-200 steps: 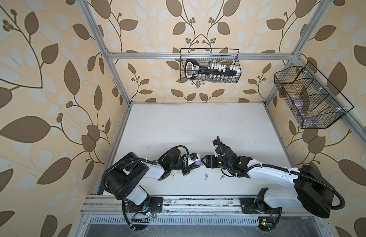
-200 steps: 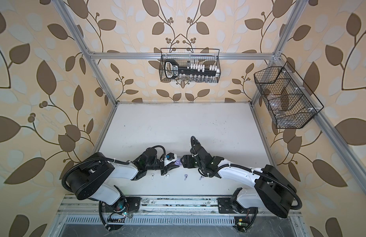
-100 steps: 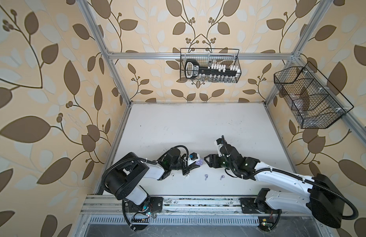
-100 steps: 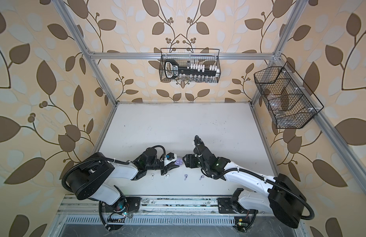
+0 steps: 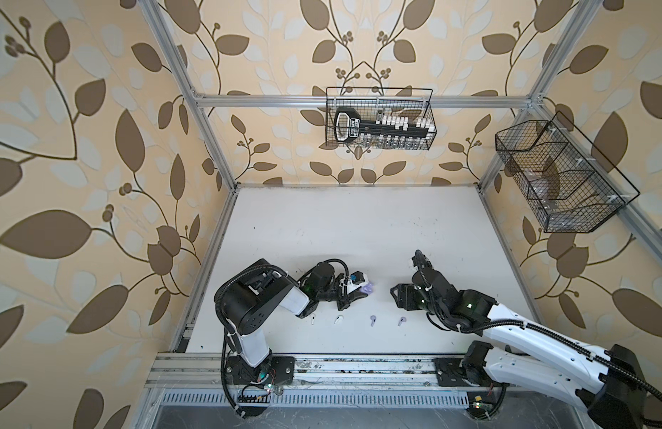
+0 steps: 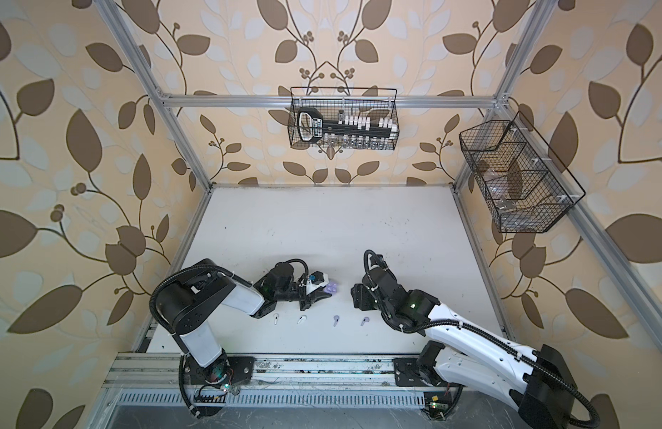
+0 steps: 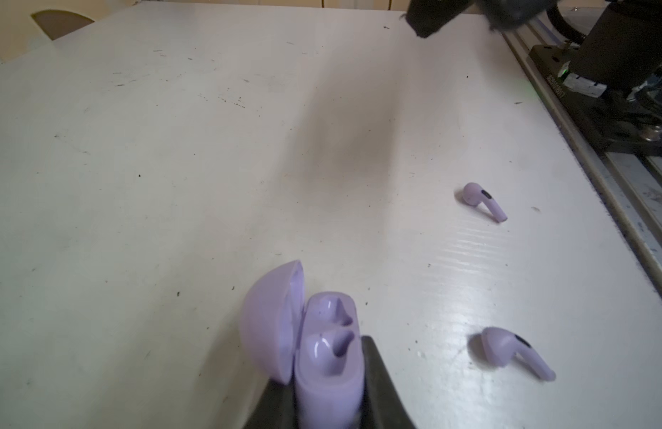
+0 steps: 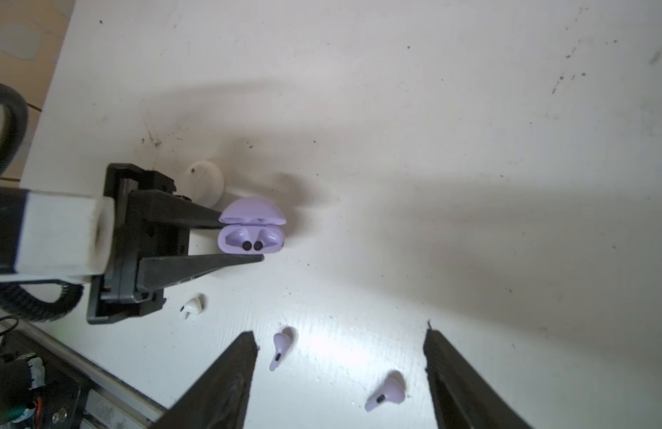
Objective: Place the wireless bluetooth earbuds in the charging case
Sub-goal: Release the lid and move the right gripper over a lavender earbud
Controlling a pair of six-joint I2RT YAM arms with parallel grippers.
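Observation:
The lavender charging case [image 8: 251,237] is held above the white table with its lid open and both sockets empty. My left gripper [image 8: 244,239] is shut on its base, seen also in the left wrist view as the case [image 7: 327,353]. In both top views the case [image 5: 366,289] [image 6: 332,286] sits at the left gripper's tip. Two lavender earbuds [image 8: 281,345] [image 8: 387,393] lie loose below my open right gripper [image 8: 340,334], between its fingers and untouched. The two white earbuds [image 5: 313,318] [image 5: 338,319] lie to their left, under the left arm.
A closed white round case [image 8: 207,182] sits just behind the lavender one. Wire baskets hang on the back wall [image 5: 379,119] and the right wall [image 5: 559,178]. The aluminium rail [image 5: 359,366] with both arm bases runs along the front edge.
My right gripper has drawn back to the right, away from the case, and now hovers over the lavender earbuds. The left gripper and case have moved a little to the right.

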